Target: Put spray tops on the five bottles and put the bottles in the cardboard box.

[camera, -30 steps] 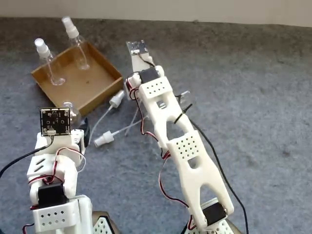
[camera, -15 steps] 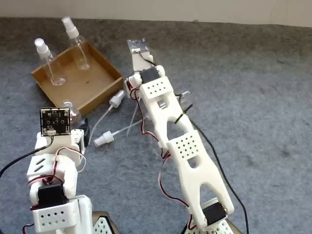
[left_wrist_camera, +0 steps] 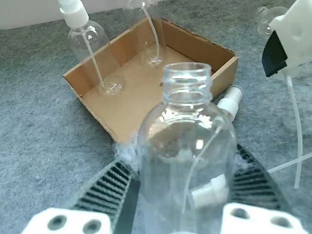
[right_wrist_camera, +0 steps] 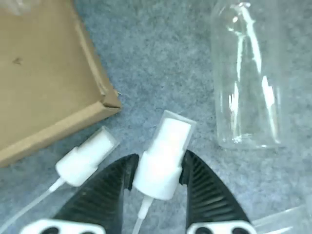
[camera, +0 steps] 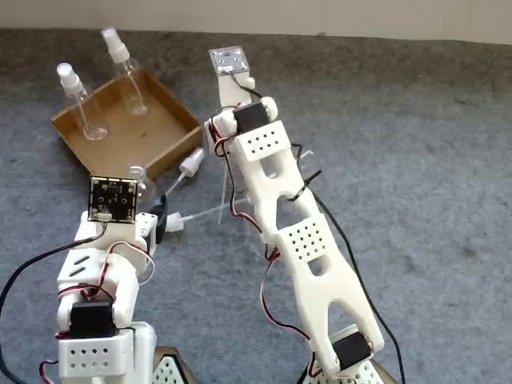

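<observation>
From above, your cardboard box (camera: 172, 152) holds two capped bottles (camera: 80, 104) standing, with a loose spray top (camera: 190, 164) lying just off its near corner. In the left wrist view, your left gripper (left_wrist_camera: 185, 178) pinches an uncapped bottle (left_wrist_camera: 187, 146) upright between its jaws, the box behind it. In the right wrist view, your right gripper (right_wrist_camera: 158, 163) is clamped on a white spray top (right_wrist_camera: 163, 151), with a second top (right_wrist_camera: 85, 156) just beside it and what seems to be another bare bottle (right_wrist_camera: 246, 78) near.
</observation>
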